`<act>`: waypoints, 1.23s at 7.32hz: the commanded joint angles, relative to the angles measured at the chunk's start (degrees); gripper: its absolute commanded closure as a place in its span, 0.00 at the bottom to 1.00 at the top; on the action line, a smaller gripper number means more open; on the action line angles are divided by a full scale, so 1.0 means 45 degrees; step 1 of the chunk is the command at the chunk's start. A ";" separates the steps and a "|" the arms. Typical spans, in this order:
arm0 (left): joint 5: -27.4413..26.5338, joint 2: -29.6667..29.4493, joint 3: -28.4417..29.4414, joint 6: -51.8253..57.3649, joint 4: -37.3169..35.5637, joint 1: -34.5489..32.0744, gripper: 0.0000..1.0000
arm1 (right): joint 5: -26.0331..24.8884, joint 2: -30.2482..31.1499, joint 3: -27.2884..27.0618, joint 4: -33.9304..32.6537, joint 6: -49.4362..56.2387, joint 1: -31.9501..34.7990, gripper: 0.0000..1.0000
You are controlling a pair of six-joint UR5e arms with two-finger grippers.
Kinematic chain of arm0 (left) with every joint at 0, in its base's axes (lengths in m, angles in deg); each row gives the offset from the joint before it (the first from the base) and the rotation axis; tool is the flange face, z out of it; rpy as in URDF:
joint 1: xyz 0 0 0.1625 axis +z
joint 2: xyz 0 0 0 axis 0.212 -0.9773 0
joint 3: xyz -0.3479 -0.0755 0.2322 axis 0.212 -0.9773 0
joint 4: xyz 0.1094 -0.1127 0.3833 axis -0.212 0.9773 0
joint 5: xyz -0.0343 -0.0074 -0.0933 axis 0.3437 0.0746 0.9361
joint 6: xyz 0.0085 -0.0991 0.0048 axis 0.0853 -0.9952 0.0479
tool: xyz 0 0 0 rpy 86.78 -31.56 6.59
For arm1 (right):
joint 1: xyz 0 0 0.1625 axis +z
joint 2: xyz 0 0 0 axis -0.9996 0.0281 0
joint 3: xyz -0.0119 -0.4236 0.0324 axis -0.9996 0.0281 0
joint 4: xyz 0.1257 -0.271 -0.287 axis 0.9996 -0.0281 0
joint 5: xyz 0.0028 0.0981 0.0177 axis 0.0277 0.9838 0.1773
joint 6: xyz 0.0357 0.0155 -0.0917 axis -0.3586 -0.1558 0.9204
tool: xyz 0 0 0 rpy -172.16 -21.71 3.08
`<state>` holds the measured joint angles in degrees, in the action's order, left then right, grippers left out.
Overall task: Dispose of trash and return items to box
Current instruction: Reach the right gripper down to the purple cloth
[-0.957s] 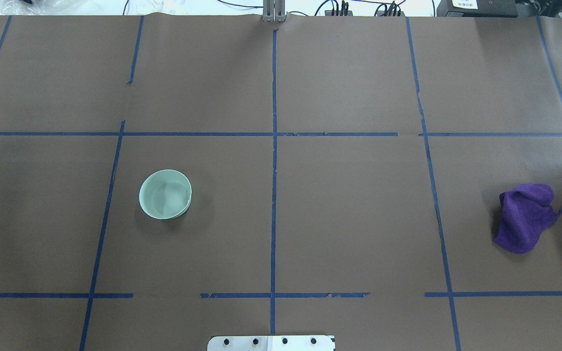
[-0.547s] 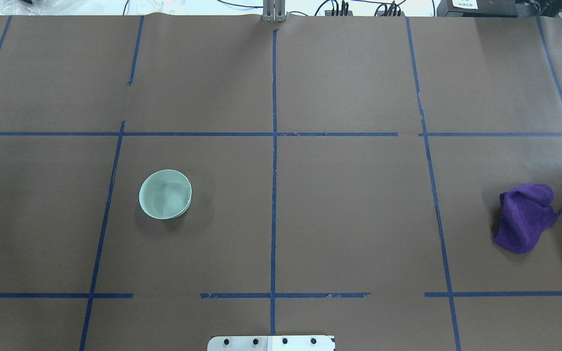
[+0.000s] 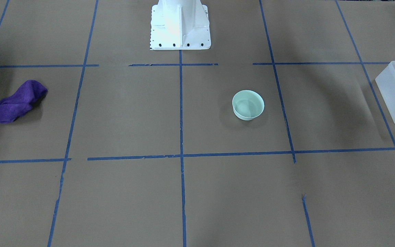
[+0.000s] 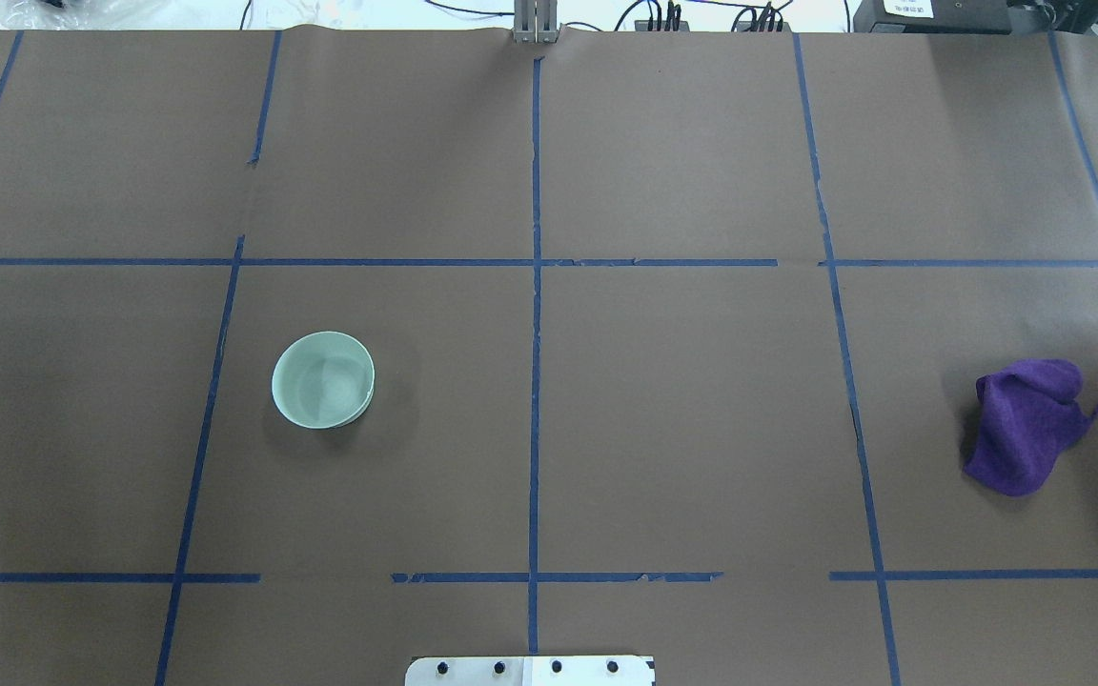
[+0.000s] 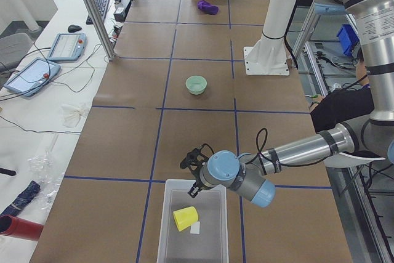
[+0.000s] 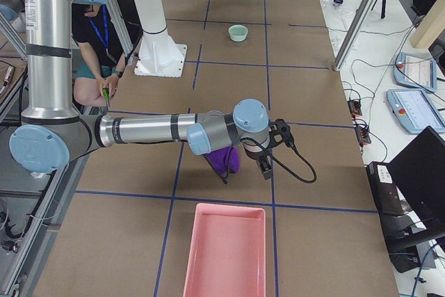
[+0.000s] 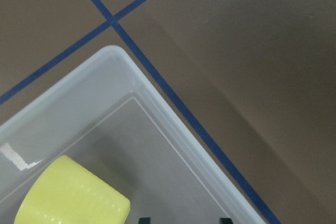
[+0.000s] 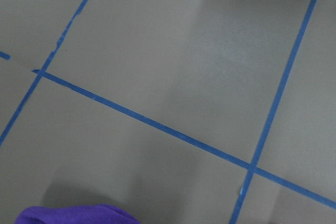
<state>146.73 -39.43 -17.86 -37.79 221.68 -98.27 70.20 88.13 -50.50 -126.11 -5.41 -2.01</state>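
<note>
While the yellow cup (image 5: 185, 218) lies on its side inside the box (image 3: 391, 96) at the robot's far left, the left gripper (image 5: 192, 177) hangs over the end of the box that faces the rest of the table. Its fingertips are apart with nothing between them. I judge the cup's return done, and the step in hand to be the turn toward the next item.

That item is the purple cloth; the mint bowl (image 4: 323, 379) stands upright on the brown paper well apart from the box, on the robot's left half of the table. The next move calls for the right arm to carry its jaws across to the cloth. A grip on the bowl would set one finger inside the rim and one outside, since the wall is thin and low.

Further right, the purple cloth (image 4: 1027, 426) lies crumpled, with the right gripper (image 6: 272, 147) still high and off to the side of it. Only the side view shows that gripper, so I cannot tell whether it is spread or closed. A pink tray (image 6: 226, 248) sits near the cloth at the table's right end. If the cloth counts as trash, that is probably where it goes
</note>
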 commanded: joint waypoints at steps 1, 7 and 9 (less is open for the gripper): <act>-0.0008 -0.0963 -0.0380 -0.0854 -0.0531 -0.0023 0.00 | -0.0577 -0.0613 -0.0885 0.1897 -0.3654 -0.2250 0.00; -0.0008 -0.1925 -0.1397 -0.0857 -0.2234 -0.0023 0.00 | -0.6947 0.2899 -0.1261 0.5598 -0.8756 -0.9074 0.00; -0.0008 -0.2042 -0.1378 -0.0857 -0.2254 -0.0043 0.00 | -0.8096 0.2881 -0.0852 0.5599 -0.8698 -0.9915 0.36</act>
<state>146.70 -48.37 -24.07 -41.64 211.57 -98.43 36.90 100.92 -55.31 -101.06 -44.54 -44.11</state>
